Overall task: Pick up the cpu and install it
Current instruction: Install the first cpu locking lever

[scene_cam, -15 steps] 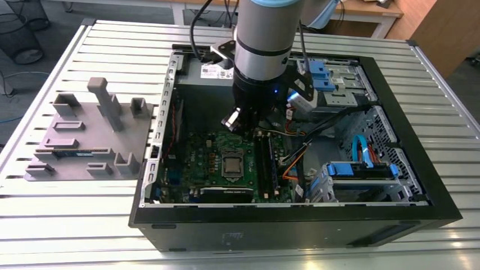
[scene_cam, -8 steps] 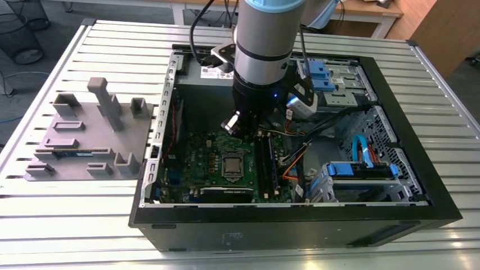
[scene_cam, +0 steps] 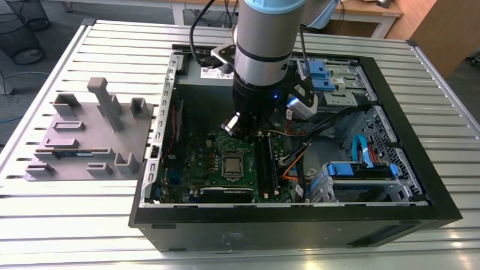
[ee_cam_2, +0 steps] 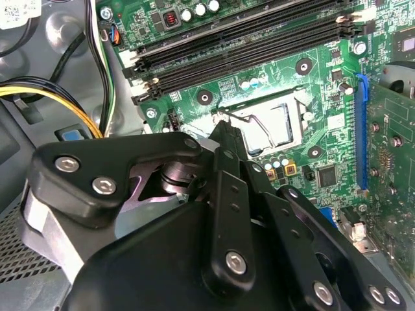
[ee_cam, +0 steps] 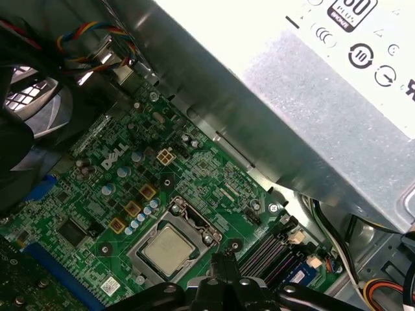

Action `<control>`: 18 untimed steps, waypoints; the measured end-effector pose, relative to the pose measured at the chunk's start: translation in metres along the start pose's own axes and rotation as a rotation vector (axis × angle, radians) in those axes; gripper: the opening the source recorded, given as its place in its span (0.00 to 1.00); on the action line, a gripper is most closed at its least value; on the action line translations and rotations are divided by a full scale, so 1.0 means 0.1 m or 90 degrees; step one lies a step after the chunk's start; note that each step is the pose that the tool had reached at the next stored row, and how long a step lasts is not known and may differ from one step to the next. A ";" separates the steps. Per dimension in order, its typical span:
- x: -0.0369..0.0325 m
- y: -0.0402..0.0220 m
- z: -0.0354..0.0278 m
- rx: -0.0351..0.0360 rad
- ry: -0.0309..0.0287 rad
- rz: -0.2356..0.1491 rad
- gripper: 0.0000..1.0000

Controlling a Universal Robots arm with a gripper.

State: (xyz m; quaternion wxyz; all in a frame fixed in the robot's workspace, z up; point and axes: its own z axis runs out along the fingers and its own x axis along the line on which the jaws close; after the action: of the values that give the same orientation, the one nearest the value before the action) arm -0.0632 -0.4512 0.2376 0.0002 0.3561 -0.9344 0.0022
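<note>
The cpu [ee_cam: 167,249] is a small silver square lying flat in the metal socket frame [ee_cam: 194,223] on the green motherboard [ee_cam: 97,194], inside the open computer case. In the exterior view the cpu [scene_cam: 232,165] sits mid-board, and my gripper [scene_cam: 234,130] hangs above and just behind it. In the first wrist view my gripper [ee_cam: 224,262] shows its black fingertips pressed together beside the socket, holding nothing. In the second wrist view my gripper [ee_cam_2: 224,124] points at the edge of the socket, where the shiny cpu [ee_cam_2: 280,124] lies.
A power supply [ee_cam: 311,97] walls one side of the board. Black memory slots [ee_cam_2: 246,45] run beside the socket. Drive bays with blue clips [scene_cam: 322,76] and loose cables [scene_cam: 296,163] fill the exterior view's right. A grey fixture tray [scene_cam: 82,140] lies outside the case.
</note>
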 end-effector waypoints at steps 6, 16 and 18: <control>0.001 -0.001 0.002 0.0000 0.0000 0.002 0.11; 0.033 -0.036 0.023 -0.0002 0.0001 0.046 0.11; 0.033 -0.037 0.031 -0.0002 0.0003 0.062 0.11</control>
State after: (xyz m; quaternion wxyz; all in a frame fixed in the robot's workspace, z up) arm -0.0632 -0.4561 0.2345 0.0004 0.3104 -0.9506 0.0021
